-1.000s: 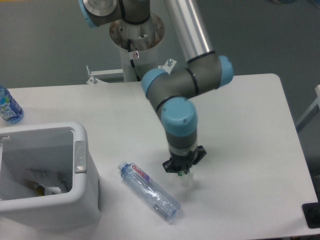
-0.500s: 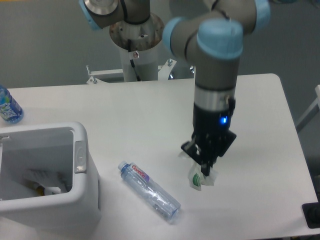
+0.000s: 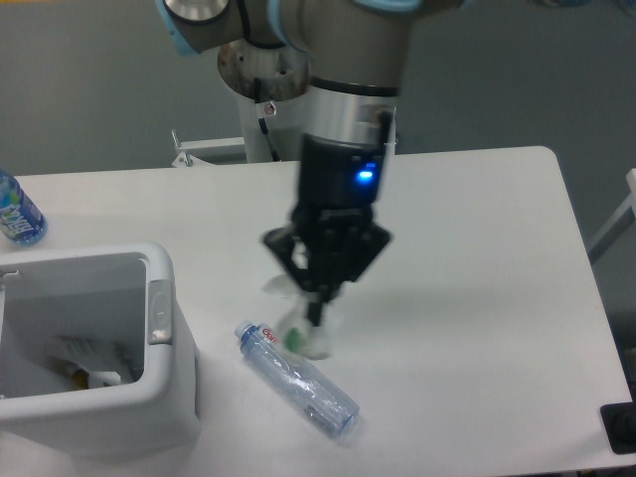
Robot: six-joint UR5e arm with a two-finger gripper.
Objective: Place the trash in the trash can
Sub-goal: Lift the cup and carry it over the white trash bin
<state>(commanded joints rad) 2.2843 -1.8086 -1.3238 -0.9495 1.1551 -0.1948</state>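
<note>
My gripper (image 3: 316, 306) hangs above the middle of the table, shut on the crumpled white paper wrapper with a green mark (image 3: 302, 336), which dangles below the fingertips, lifted off the table. The clear crushed bottle with the red-lettered label (image 3: 297, 381) lies on the table just below and in front of the wrapper. The white trash can (image 3: 159, 373) stands at the front left, to the left of the gripper, with some paper inside it.
A blue-labelled bottle (image 3: 16, 213) stands at the table's left edge behind the trash can. The arm's base column (image 3: 266, 89) rises behind the table. A dark object (image 3: 620, 427) sits at the front right corner.
The gripper closed on the wrapper at the right of the bottle, lifted it and carried it left, toward the trash can. The bottle and the can have not moved.
</note>
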